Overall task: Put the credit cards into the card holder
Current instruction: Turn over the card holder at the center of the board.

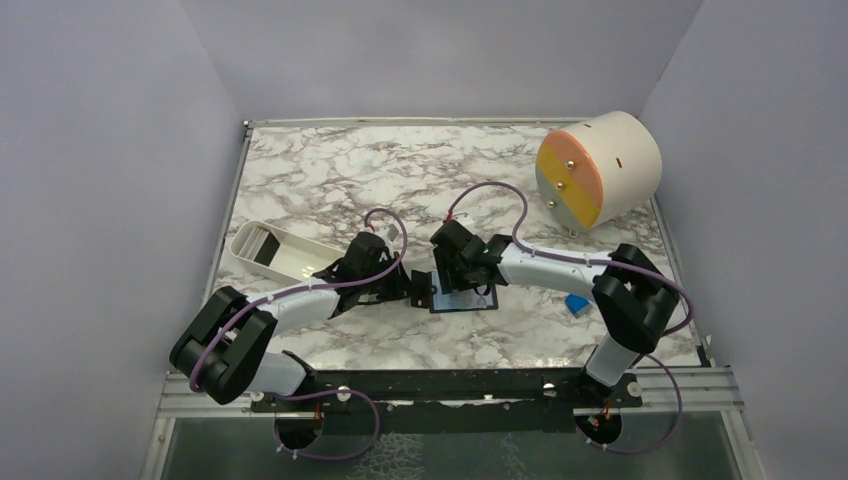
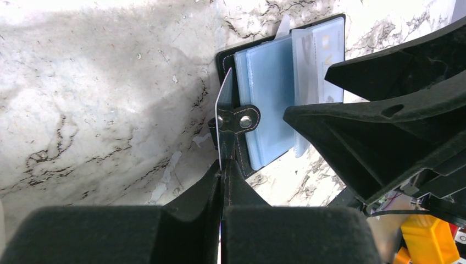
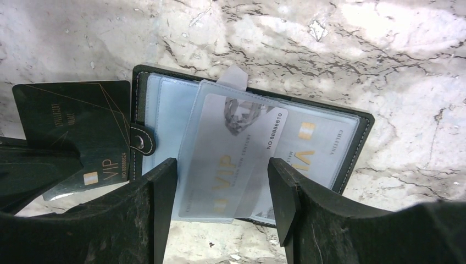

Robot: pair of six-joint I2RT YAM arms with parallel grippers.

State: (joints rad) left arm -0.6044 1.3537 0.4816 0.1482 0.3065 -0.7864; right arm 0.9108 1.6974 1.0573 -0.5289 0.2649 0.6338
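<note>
- Worktop [image 1: 330, 170]: marbled white and grey; its near edge is hidden behind the arm bases.
- Drum [image 1: 600, 168]: cream, lying on its side at 2 o'clock on the worktop, with an orange and yellow face.
- White tray [image 1: 270, 250]: oblong, at 9 o'clock. There is something dark at its far end, too small to make out.
- Right fingers [image 3: 159, 209]: spread wide over the card holder, one either side of a lifted clear sleeve [image 3: 192, 143]. Nothing is seen clamped, and whether the tips touch the sleeve cannot be told.
- Left fingers [image 2: 211, 187]: pressed fully together on a black card [image 3: 82, 137], held just at 9 o'clock of the holder.
- Card holder [image 3: 351, 143]: black, lying open and flat near the worktop centre, pale blue pockets upward. In the top view the fingers cover most of it.
- Black card: marked VIP, with a gold chip. One lower corner is hidden behind the left fingers, and in the left wrist view it shows edge-on only.
- Silver card [image 3: 236, 148]: inside the lifted sleeve, marked VIP, its lower end in view.
- Third card [image 3: 313, 148]: in the 3 o'clock pocket, its print blurred.
- Blue block [image 1: 577, 303]: at 4 o'clock, partly behind the right arm.
- Strap with stud [image 3: 143, 140]: at the holder's 9 o'clock edge.
</note>
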